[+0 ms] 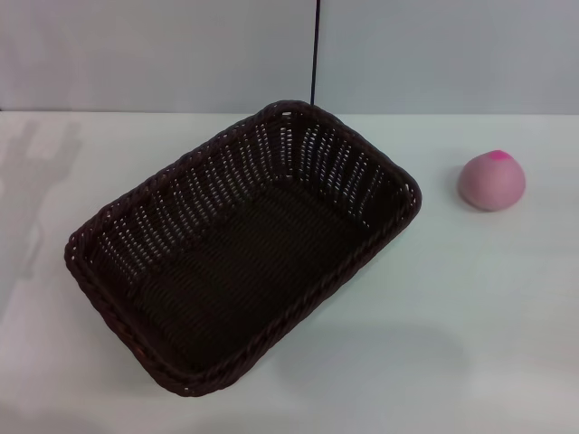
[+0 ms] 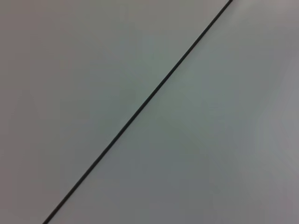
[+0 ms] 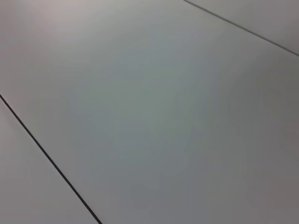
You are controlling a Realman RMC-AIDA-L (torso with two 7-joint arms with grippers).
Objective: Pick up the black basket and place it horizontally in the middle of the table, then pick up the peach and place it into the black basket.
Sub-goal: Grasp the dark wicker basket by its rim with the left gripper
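Starting at the left of the head view: bare white table, and no arm anywhere in shot. The left gripper is open, but the right one does not show, so whether its fingers are wide or narrow cannot be told; both wrist views take in only pale flat panels crossed by a thin dark seam.

Moving to the centre, the black basket sits on the table empty and skewed, its long axis running from about 8 o'clock up to about 2 o'clock. It already sits near mid-table, so the job here looks like one of rotation more than of carrying.

Off to the right, at roughly 2 o'clock from the basket and well apart from it, rests the peach, magenta tip upward.

The step in hand appears to be the first one, the basket pick. To do it well, an arm should probably pinch the braided rim midway along a long side, lift just clear, swing the long axis level across the table, then set it down flat, keeping clear of the peach.
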